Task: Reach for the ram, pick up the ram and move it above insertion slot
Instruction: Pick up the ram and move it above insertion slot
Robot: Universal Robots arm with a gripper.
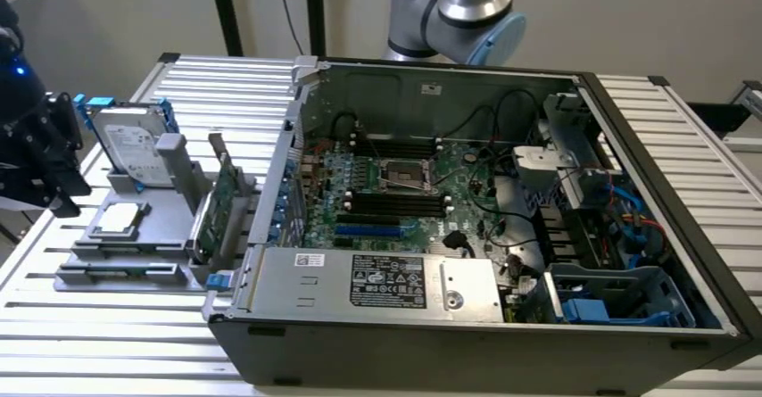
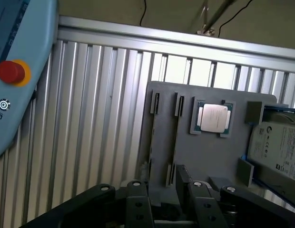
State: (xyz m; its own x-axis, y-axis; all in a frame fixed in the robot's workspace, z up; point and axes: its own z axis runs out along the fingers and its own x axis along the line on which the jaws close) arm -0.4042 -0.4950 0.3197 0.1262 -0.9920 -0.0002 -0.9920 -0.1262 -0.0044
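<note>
Tray (image 1: 120, 277) at exterior view's left of open case (image 1: 476, 343), both on slatted table (image 1: 95, 334).
Hard drive (image 1: 128, 143) stands at tray's far end, processor (image 1: 120, 221) flat before it, expansion card (image 1: 214, 214) upright beside case.

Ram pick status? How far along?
Done: nothing visible yet. In hand: the gripper is open and empty, above the slotted end of the gray fixture, near the CPU. Left: the grasp, the lift and the carry to the motherboard's memory slots in the open case. I cannot make out the ram itself.
</note>
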